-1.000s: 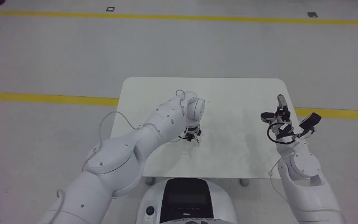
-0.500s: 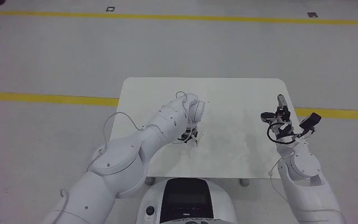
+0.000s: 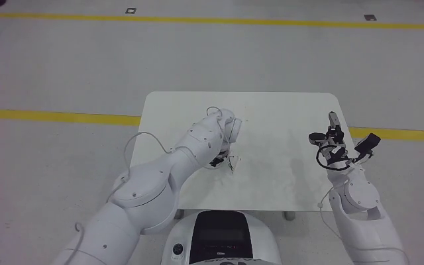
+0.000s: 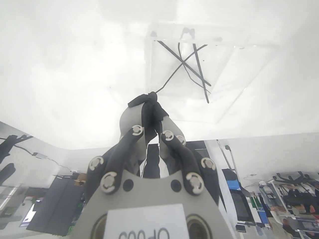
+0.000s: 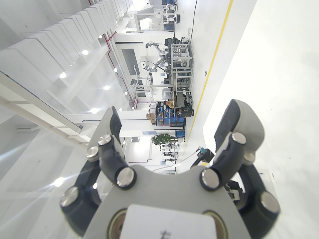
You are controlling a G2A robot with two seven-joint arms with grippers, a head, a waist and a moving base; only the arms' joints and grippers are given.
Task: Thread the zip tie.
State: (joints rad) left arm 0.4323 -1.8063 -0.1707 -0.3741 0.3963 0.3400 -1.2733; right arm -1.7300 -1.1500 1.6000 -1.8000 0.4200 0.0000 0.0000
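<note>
Tie: a thin black zip tie (image 4: 172, 75). One end is pinched in the left gripper (image 4: 149, 101) and the rest trails into a clear tray (image 4: 147, 70) on the table (image 3: 285, 119).
Handling: I judge it very light, springy along its length, limp sideways and smooth. It will likely bow and swing as it is lifted, and could slip through a loose pinch.
Hold: the grip is right at the tip, and whether that is the head or the tail end is too small to tell. For threading, a hold just behind the tail tip would keep the point steady. The other gripper would need the head.
Left jaws: closed together on the tie's end, fingertips just outside the tray wall.
Other ties: several more (image 4: 199, 68) lie crossed in the tray, over and under the held one. They may snag or drag along with it.
Tray: see-through, with low walls that are hard to make out. The strap has to clear the near wall.
Right gripper (image 5: 169, 123): jaws wide apart and empty, held up at the table's right edge, well apart from the tie.
Room: bare tabletop lies between the two arms, open for bringing the ends together. The tray sits near the middle of the table, with the near edge not far off.
</note>
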